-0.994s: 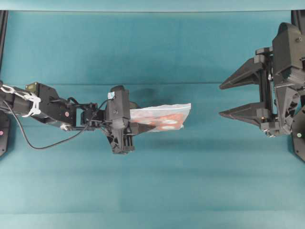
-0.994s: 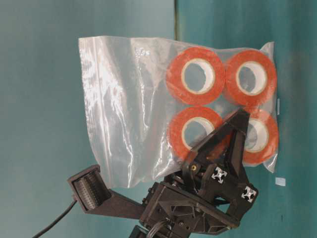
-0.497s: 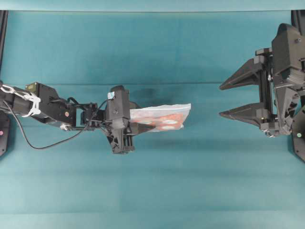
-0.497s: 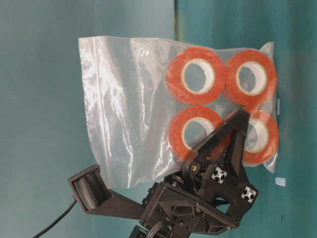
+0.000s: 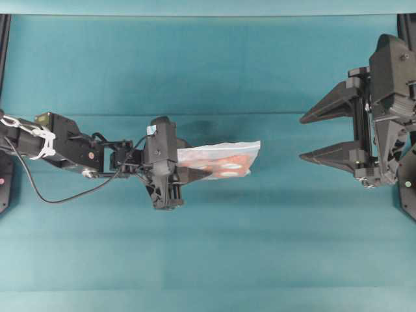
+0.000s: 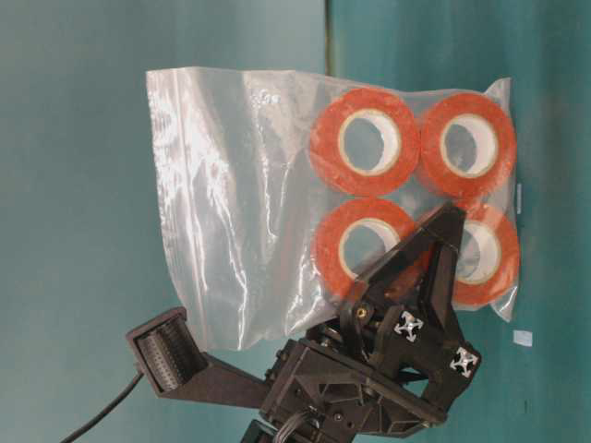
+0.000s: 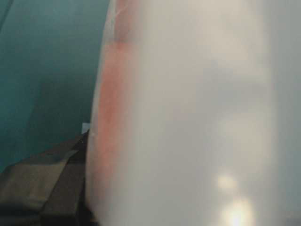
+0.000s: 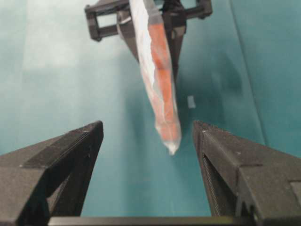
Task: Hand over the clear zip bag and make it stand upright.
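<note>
The left tool (image 5: pixel 195 170) is gripping the clear zip bag (image 5: pixel 221 159) in midair; the right tool (image 5: pixel 311 138) is waiting wide open, well apart.

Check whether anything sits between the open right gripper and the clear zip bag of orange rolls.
Nothing visible does. Only bare teal table lies between the right gripper and the clear zip bag, held edge-on by the left gripper.

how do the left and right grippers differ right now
The left gripper is shut on the clear zip bag, holding it off the table; the right gripper holds nothing. The left's jaws stand narrow, the right's spread wide. They face each other with a gap between the bag and the right gripper. Both are black.
</note>
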Controlling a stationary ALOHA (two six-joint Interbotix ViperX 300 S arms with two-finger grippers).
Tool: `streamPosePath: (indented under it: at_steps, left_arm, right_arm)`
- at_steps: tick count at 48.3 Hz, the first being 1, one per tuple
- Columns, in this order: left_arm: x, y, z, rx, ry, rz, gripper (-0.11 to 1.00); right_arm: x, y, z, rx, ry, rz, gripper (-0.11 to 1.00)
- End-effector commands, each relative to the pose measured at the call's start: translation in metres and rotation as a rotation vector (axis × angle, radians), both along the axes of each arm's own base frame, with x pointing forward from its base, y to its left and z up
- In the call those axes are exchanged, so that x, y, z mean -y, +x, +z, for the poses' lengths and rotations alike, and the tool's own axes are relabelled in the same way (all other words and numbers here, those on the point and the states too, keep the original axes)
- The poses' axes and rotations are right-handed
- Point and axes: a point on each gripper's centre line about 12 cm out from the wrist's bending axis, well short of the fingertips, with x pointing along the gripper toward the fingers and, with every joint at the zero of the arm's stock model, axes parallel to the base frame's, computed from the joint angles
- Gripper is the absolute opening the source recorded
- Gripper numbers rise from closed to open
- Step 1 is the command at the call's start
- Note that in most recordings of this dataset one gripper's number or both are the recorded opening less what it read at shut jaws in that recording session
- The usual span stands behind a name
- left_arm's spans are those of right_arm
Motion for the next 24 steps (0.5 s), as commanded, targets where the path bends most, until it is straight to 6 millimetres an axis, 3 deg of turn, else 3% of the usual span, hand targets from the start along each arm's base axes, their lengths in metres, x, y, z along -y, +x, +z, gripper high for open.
streamPosePath:
  at_steps: [1, 24]
  left_arm:
    - [0.0024, 0.0014, 0.0064, 0.011, 0.001, -0.006, 0.25]
    - [0.0024, 0.0014, 0.006, 0.005, 0.0, -0.006, 0.25]
  right_arm:
    - [-0.0007, 0.0008, 0.0051, 0.018, 0.01, -0.005, 0.83]
    - [-0.0008, 0.0001, 0.0036, 0.015, 0.011, -0.005, 0.83]
